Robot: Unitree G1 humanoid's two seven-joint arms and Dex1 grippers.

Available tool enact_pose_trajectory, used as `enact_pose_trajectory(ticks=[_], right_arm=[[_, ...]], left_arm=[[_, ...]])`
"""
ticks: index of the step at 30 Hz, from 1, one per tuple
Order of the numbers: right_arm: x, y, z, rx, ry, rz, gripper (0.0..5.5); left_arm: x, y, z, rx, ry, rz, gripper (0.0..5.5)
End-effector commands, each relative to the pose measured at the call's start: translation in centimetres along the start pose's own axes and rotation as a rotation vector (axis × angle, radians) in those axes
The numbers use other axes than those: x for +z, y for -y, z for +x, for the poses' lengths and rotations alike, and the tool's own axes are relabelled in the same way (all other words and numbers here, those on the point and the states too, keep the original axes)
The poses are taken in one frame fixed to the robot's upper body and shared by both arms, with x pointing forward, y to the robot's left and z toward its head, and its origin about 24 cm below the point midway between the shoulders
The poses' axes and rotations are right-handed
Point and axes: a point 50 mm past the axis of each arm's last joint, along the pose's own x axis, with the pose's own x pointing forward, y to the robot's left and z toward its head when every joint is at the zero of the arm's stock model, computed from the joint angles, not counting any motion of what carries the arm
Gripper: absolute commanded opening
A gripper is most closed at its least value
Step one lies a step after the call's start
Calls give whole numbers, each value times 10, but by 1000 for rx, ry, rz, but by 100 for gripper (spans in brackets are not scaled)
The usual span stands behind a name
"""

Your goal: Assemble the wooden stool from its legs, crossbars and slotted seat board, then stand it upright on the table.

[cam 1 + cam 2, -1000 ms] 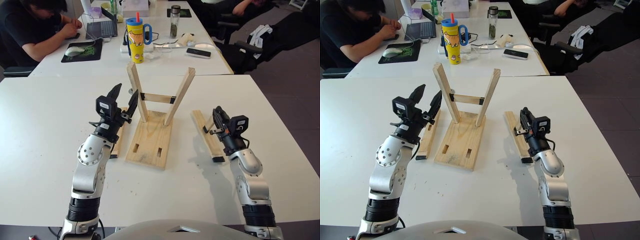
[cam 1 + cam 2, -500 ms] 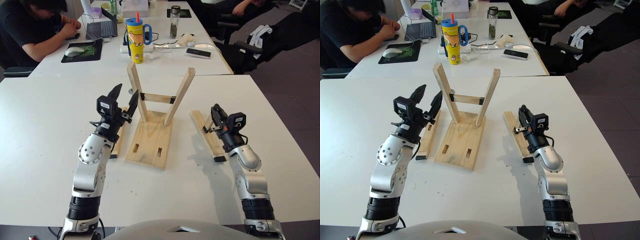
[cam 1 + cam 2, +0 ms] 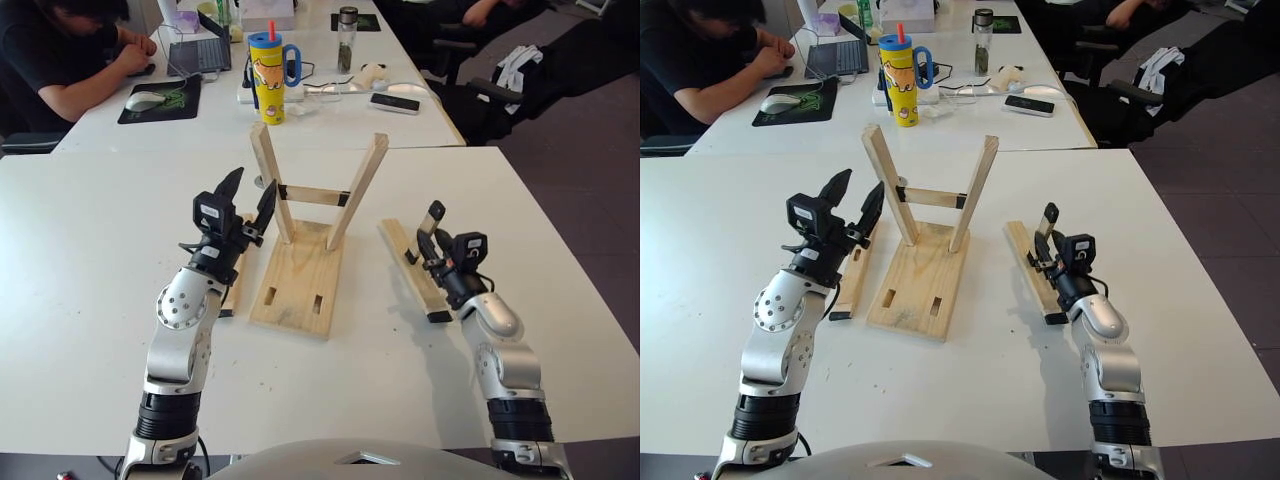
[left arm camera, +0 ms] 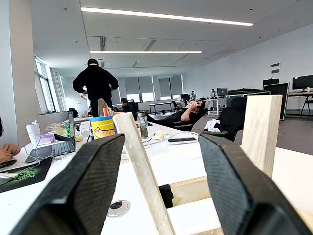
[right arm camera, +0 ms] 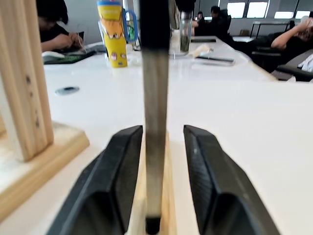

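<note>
The right pincer (image 5: 162,130) has sunk lower and drawn back toward the robot over the past second, so a thin dark bar (image 3: 432,216) now shows standing up between its fingers. The left pincer (image 3: 254,181) has not moved. This looks like lining up a grasp on the second leg set, which is probably the next part to fit.

The right pincer is partly open and straddles the bar closely, but is not visibly clamped on it. The bar rises from the right leg (image 3: 400,245), which lies flat on the table at 3 o'clock from the seat board (image 3: 295,285). Two legs joined by a crossbar (image 3: 315,196) already stand on the board's far end, and its near slots are open.

The left pincer is wide open and holds nothing. It hovers at 9 o'clock from the board, above another flat leg (image 3: 238,282).
</note>
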Motion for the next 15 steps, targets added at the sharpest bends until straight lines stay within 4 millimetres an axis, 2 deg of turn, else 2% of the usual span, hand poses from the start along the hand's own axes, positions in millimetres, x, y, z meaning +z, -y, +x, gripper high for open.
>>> enact_pose_trajectory(ticks=[1,5,11,15], right_arm=[[29,1,8,15,64,2,149],[59,4,22,29,123,11,149],[84,14,45,27,162,9,149],[106,16,77,31,130,78,94]], left_arm=[[-3,-1,-2,7,-14,8,279],[-5,1,-4,21,-14,8,279],[-6,2,-3,38,-7,6,279],[-7,3,-4,48,-8,4,279]])
